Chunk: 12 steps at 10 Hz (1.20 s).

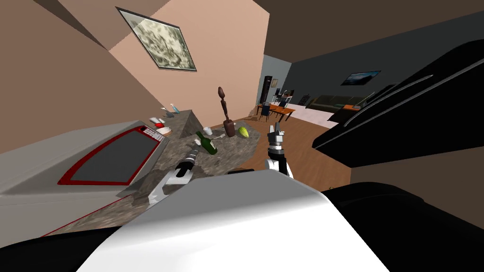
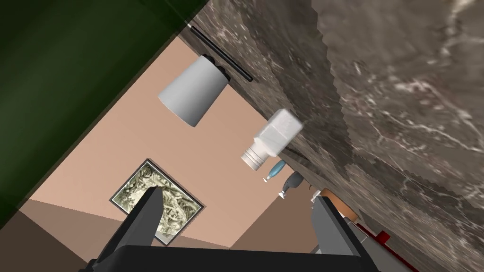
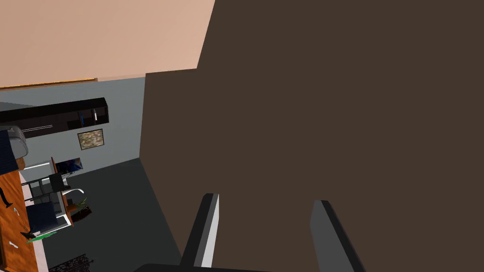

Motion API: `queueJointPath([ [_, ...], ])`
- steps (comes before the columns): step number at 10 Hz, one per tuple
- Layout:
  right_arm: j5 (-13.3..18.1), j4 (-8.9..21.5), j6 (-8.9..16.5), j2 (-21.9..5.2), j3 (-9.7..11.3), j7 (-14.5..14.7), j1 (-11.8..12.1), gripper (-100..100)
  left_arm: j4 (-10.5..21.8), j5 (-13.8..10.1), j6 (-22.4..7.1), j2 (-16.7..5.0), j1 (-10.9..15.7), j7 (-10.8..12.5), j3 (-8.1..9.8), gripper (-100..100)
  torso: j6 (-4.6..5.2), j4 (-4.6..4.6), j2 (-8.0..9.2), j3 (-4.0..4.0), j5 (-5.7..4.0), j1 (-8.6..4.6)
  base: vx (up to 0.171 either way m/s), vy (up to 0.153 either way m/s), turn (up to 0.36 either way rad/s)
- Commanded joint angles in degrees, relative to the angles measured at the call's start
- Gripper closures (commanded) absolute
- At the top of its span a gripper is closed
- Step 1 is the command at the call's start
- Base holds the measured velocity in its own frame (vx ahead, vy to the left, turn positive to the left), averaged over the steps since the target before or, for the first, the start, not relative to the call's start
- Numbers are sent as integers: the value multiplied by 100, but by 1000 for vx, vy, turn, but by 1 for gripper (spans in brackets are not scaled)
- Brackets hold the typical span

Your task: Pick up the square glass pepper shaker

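The pepper shaker (image 2: 276, 137) is a small white square bottle with a ribbed round neck. It stands on the dark marbled counter (image 2: 401, 94). My left gripper (image 2: 237, 196) is open, and the shaker lies some way ahead of it, roughly in line with the gap between the fingers and untouched. In the head view the left gripper (image 1: 195, 152) hovers low over the counter (image 1: 236, 151), right beside a green bottle (image 1: 206, 143). My right gripper (image 1: 275, 128) is held up past the counter's end, open and empty (image 3: 264, 199).
A white cup (image 2: 194, 92) stands beyond the shaker, and the green bottle (image 2: 71, 71) looms close on the left gripper's side. A tall brown grinder (image 1: 227, 115) and a yellow-green fruit (image 1: 243, 131) stand farther along. A red-edged microwave stands to the left, dark cabinets (image 1: 401, 113) to the right.
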<state>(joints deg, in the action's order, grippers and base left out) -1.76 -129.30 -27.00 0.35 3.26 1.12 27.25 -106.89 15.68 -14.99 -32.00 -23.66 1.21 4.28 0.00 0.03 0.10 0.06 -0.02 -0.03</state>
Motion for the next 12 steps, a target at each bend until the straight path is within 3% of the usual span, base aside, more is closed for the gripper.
queueJointPath([
  [1,0,0,0,0,0,0,0,0,240,-7,-286,-239,55,-47,60,-100,0,0,0,0,0,0,-9,-18,-271],
  [2,0,0,0,0,0,0,0,0,240,-7,-298,-239,55,-47,60,-100,-1,0,0,0,1,2,-7,-8,-97],
  [4,0,0,0,0,0,0,0,0,512,-33,-608,-504,95,-96,132,-100,-2,0,0,0,1,6,-9,-4,-249],
  [5,0,0,0,0,0,0,0,0,512,-33,-608,-504,95,-96,132,-100,-1,0,0,0,2,8,-8,6,-94],
  [12,0,0,0,-1,-1,0,1,0,1321,-277,-1400,-1183,171,-196,339,-100,-4,0,1,1,6,24,-11,25,-256],
])
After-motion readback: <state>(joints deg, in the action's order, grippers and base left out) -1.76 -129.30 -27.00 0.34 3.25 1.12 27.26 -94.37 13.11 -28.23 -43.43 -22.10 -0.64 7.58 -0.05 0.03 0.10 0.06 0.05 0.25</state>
